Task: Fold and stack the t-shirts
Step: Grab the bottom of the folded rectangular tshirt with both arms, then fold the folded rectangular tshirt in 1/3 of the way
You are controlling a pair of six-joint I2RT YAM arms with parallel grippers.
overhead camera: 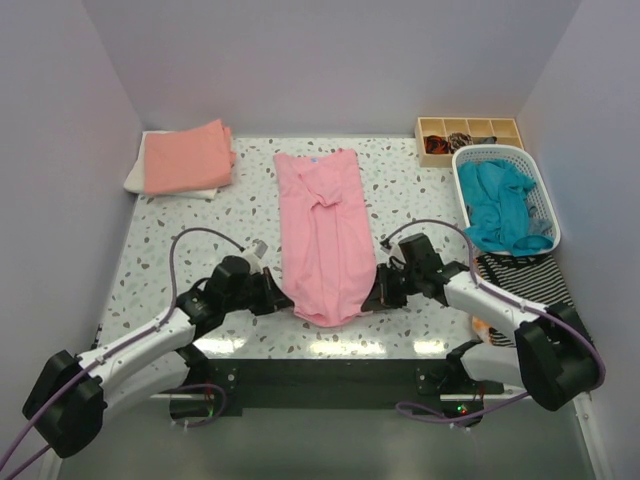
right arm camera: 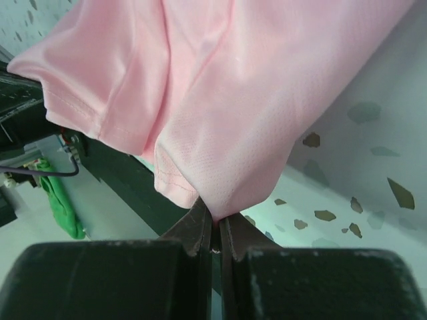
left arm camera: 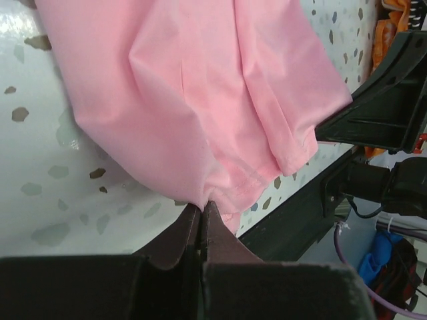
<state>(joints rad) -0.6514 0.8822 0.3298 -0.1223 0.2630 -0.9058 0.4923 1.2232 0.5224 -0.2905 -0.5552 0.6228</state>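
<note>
The pink t-shirt (overhead camera: pixel 325 235) is being pinched at its six-o'clock hem by the left gripper (left arm camera: pixel 202 208) and right gripper (right arm camera: pixel 215 217), both clamped on it; an orange t-shirt (overhead camera: pixel 187 155) is lying folded at ten o'clock; a teal t-shirt (overhead camera: pixel 500 205) is waiting unfolded at two.

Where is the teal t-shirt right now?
In the top view, the teal t-shirt lies inside the white basket at the right edge of the table, just in front of the wooden tray.

pink tee (overhead camera: pixel 322 235) 1 | orange tee (overhead camera: pixel 187 157) 1 | teal tee (overhead camera: pixel 500 205) 1 | basket (overhead camera: pixel 490 150) 1
</note>
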